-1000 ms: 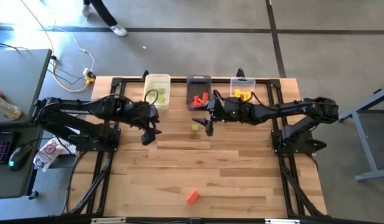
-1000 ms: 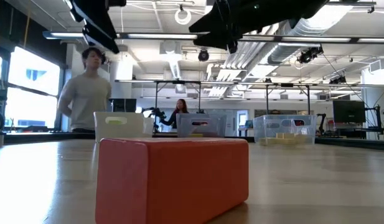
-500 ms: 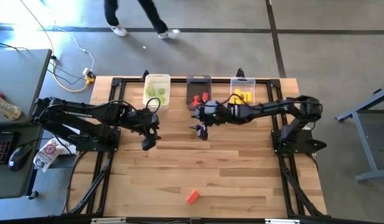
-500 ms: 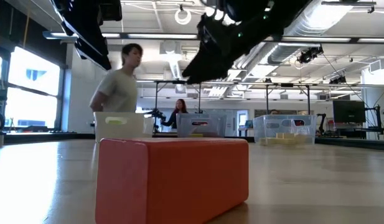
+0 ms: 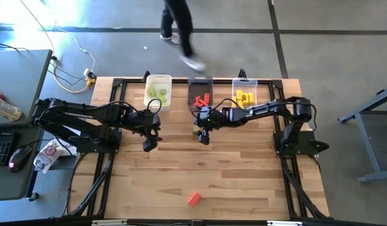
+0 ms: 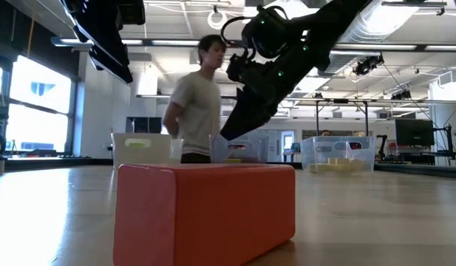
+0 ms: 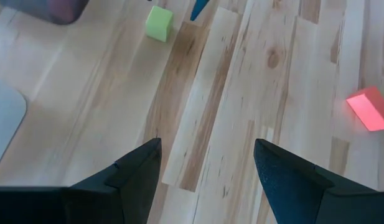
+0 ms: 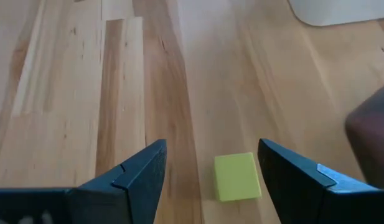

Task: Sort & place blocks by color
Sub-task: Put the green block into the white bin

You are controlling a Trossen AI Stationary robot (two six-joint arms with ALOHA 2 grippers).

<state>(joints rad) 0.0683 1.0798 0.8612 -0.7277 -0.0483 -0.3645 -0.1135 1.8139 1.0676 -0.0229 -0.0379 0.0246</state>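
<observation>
A light green cube (image 8: 236,177) rests flat on the wood just ahead of the dark grey bin (image 5: 200,91). My right gripper (image 8: 211,146) hangs open above it, one finger on either side and clear of it; it also shows in the high view (image 5: 203,135) and the low view (image 6: 233,131). My left gripper (image 7: 207,144) is open and hovers over bare wood left of centre (image 5: 147,143), with the green cube (image 7: 159,23) ahead of it. A red block (image 5: 194,199) lies on its side near the near edge, filling the low view (image 6: 205,210).
Three bins stand along the far edge: a white bin (image 5: 159,91) with green pieces, the dark grey bin with red ones, and a clear bin (image 5: 244,93) with yellow ones. A person (image 6: 198,111) walks past behind the table. Open wood lies between the arms and the red block.
My right gripper has come down over the green cube, staying open. My left gripper has shifted slightly toward the near edge. The person behind the table has walked from left to right.
</observation>
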